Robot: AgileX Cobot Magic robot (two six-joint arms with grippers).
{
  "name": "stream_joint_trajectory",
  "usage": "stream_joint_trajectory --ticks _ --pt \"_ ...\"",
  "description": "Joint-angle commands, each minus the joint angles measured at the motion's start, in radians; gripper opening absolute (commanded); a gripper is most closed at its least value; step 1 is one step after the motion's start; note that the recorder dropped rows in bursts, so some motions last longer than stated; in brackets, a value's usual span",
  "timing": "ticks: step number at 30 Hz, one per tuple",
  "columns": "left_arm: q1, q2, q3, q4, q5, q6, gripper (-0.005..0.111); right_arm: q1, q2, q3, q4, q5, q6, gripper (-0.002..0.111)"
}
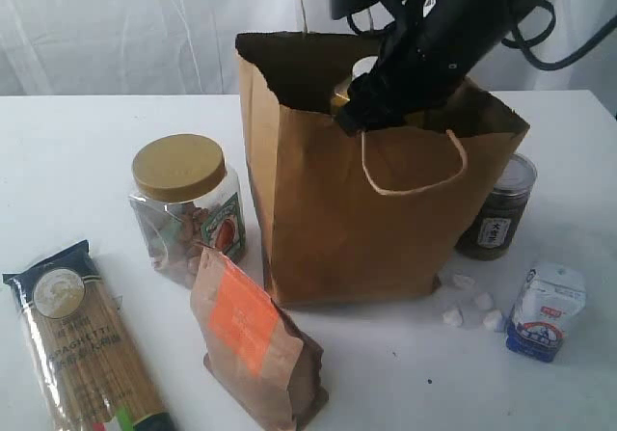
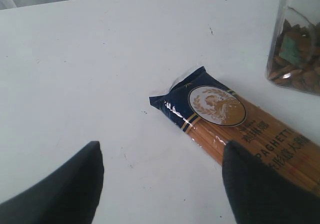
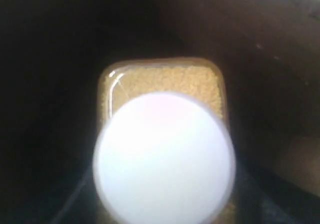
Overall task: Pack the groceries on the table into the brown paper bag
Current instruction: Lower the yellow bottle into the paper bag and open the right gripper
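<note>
Largest, the table (image 1: 77, 142): spans the whole scene, flat, white, faintly scuffed.

Next, the brown paper bag (image 1: 337, 228): stands upright near the middle of the table, mouth open, with a cord handle drooping down its front; rises above every grocery.

Then the blue-ended spaghetti packet (image 1: 82, 344): lies flat at the near left, well apart from the bag.

left gripper (image 2: 162, 149): hovers over bare table just beside the packet's blue end, dark fingers (image 2: 65, 189) spread wide, gripping nothing.

orange-labelled brown pouch (image 1: 255, 344): stands before the bag's left corner.

tan-lidded clear jar (image 1: 188, 214): stands upright just left of the bag, behind the pouch.

metal-lidded dark jar (image 1: 498, 209): stands just beside the bag's right side, partly hidden by it.

white-capped yellow bottle (image 3: 165, 154): hangs in the right gripper's grasp within the bag's mouth, cap upward.

right gripper (image 1: 371, 113): dips into the bag's mouth with the bottle; clamped on it.

small white-blue packet (image 1: 547, 310): stands at the near right, apart from the bag.

Last, white lumps (image 1: 472, 306): lie scattered between bag and small packet.
</note>
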Motion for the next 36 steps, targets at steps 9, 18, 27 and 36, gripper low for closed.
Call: stream_joint_trajectory --ticks 9,18,27,36 --pt "-0.009 -0.004 0.003 0.004 -0.003 0.000 0.070 -0.036 0.055 -0.006 -0.013 -0.061 0.149 0.000" --pt "-0.009 -0.004 0.003 0.004 -0.003 0.000 0.070 -0.036 0.051 -0.006 0.009 -0.098 0.196 0.000" --pt "-0.009 -0.004 0.003 0.004 -0.003 0.000 0.070 -0.036 -0.045 -0.006 0.032 -0.061 0.191 0.000" --pt "-0.009 -0.004 0.003 0.004 -0.003 0.000 0.070 -0.036 -0.073 -0.006 0.094 -0.014 0.200 0.000"
